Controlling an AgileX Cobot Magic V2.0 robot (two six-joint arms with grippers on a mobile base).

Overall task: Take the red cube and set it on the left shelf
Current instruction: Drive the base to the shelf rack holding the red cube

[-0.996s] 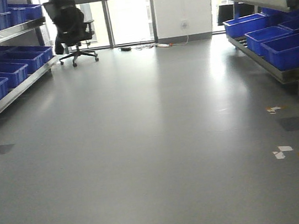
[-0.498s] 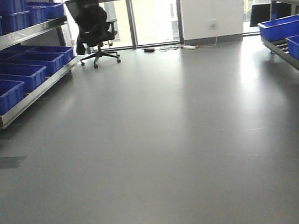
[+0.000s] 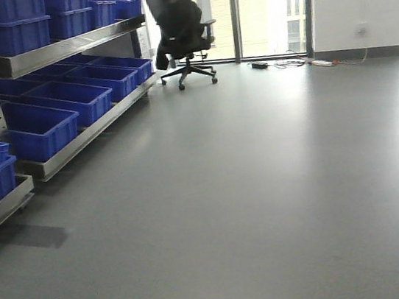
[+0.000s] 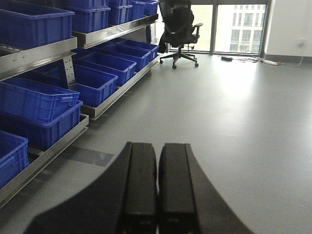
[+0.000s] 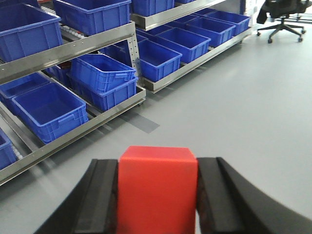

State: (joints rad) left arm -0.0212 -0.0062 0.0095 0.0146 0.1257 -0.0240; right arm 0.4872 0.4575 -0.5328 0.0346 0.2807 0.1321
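Note:
The red cube [image 5: 157, 187] sits between the black fingers of my right gripper [image 5: 157, 168], which is shut on it above the grey floor. The left shelf is a stainless-steel rack with blue crates; it runs along the left in the front view [image 3: 60, 54], the left wrist view [image 4: 36, 56] and the right wrist view [image 5: 68, 53]. My left gripper [image 4: 157, 151] is shut and empty, its two fingers pressed together, pointing down the aisle. Neither gripper shows in the front view.
Blue plastic crates [image 3: 37, 131] fill the rack tiers on the left. A black office chair [image 3: 182, 33] stands by the far windows, with cables [image 3: 288, 63] on the floor near the white wall. Open grey floor [image 3: 264, 185] lies ahead and to the right.
The front view has swung to the left: the left rack has grown larger and nearer, the chair has shifted rightward, and the right-hand rack has left the view.

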